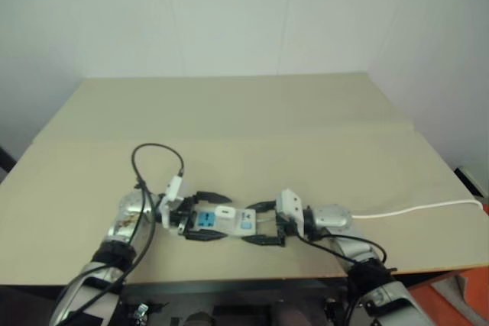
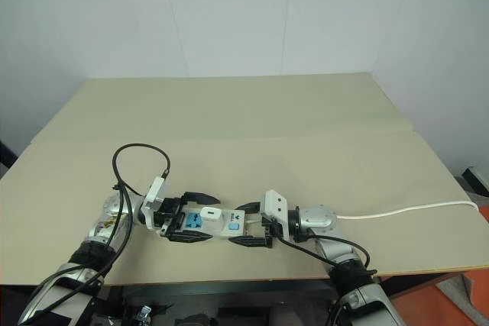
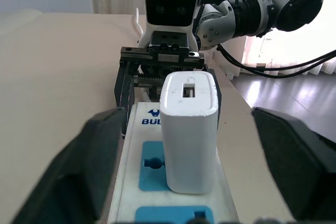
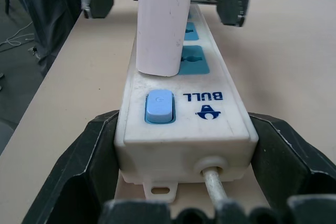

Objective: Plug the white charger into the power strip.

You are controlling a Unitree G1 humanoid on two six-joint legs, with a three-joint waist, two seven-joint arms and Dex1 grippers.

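Now white charger (image 3: 188,129) upright in power strip (image 4: 184,121); left jaws wide, right jaws clamp strip.

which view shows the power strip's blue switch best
The right wrist view: the blue switch sits close and unobstructed on the power strip, beside the white charger. Both eye views show it only as a tiny blue dot; in the left wrist view the charger blocks it.

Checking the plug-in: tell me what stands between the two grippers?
The power strip, with the white charger upright on it, lies between the left gripper and right gripper, seen from both eye views.
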